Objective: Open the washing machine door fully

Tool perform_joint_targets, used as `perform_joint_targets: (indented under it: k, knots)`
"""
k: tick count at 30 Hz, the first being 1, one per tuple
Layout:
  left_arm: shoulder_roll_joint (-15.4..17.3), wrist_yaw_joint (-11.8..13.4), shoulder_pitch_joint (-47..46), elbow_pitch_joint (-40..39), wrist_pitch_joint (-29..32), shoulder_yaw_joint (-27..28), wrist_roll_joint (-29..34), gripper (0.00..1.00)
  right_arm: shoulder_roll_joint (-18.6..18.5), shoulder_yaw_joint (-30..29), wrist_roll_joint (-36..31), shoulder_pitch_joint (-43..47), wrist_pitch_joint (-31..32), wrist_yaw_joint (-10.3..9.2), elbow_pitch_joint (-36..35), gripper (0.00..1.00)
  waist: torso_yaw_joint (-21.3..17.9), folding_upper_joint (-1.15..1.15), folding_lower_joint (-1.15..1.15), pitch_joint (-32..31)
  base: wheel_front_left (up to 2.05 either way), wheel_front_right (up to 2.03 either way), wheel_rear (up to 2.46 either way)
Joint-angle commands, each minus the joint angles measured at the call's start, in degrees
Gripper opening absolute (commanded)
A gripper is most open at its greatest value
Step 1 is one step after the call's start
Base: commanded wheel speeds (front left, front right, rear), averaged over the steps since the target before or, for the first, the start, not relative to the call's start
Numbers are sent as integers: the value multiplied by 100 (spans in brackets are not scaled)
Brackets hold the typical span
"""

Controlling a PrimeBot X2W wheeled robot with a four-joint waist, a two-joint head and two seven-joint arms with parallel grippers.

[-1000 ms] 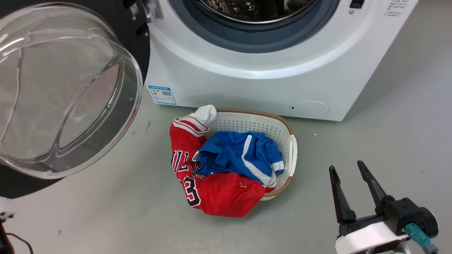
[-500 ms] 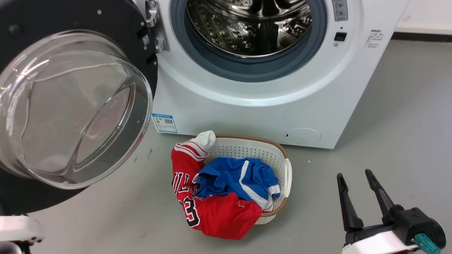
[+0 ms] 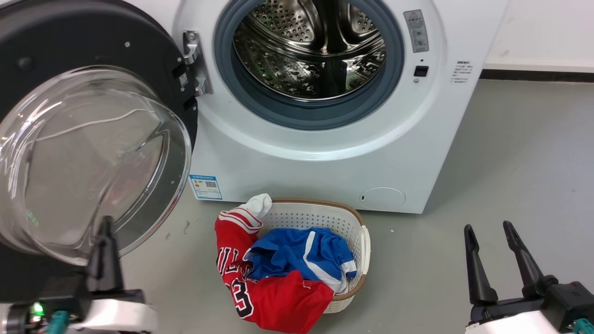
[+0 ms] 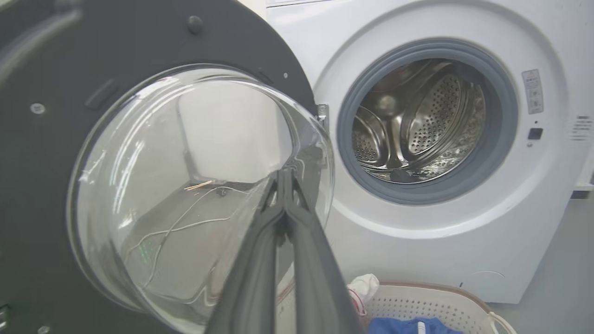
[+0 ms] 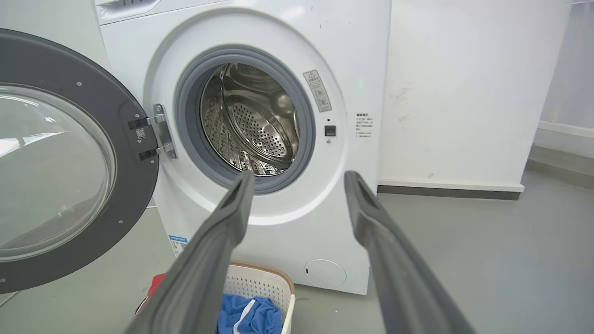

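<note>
The left gripper (image 4: 283, 183) has its two long, matte dark fingers pressed flat together with nothing between them. Their joined tips lie across the lower rim of the glass bowl (image 3: 88, 157); whether they touch it I cannot tell. The right gripper (image 3: 487, 226) sits low at the robot's right, its tapered fingers spread apart and empty above the bare grey floor (image 3: 510, 153), well apart from the machine.

The washing machine door (image 3: 69, 41) is swung wide out to the left of the washing machine (image 3: 325, 171), hanging on a metal hinge (image 3: 191, 60). It is a broad round ring of smooth black plastic dotted with small screws, the clear bowl bulging from its centre. The machine is a glossy white box. Its round opening is ringed by a grey rubber gasket (image 3: 301, 118), and inside gleams the perforated steel drum (image 3: 306, 51). A blue-white label sticker (image 3: 204, 186) and a small round cap (image 3: 382, 198) sit low on its front. Just before it on the floor, a white perforated basket (image 3: 306, 220) with a brown rim holds a crumpled blue garment (image 3: 297, 253), with a red jersey (image 3: 278, 301) draped over its edge and a white sock (image 3: 258, 204) at the rim
</note>
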Motion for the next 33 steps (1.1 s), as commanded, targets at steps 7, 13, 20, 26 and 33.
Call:
perform_joint_targets:
  k: [7, 13, 20, 26, 33]
  knots:
    - [-44, 58, 309, -99, -13, -764, -155, 0, 15, -46, 73, 146, -10, -1, -71, 100, -196, 0, 1, -50, 0, 0, 0]
    - [-50, 311, 485, -67, -13, -1269, -375, 0, 15, -85, 119, 232, -10, -1, -58, 100, -372, 0, 1, -58, 0, 0, 0]
    - [-52, 478, 653, -29, -13, -1466, -406, 0, 15, -94, 149, 336, -10, -1, -13, 100, -564, 0, 1, -49, 0, 0, 0]
    - [-51, 566, 697, 41, -13, -1521, -328, 100, 15, -87, 176, 344, -10, -1, 40, 100, -653, 0, 1, -61, 0, 0, 0]
    - [-52, 630, 687, 34, -13, -1561, -301, 100, 15, -76, 195, 289, -10, -1, 100, 100, -717, 0, 1, -59, 0, 0, 0]
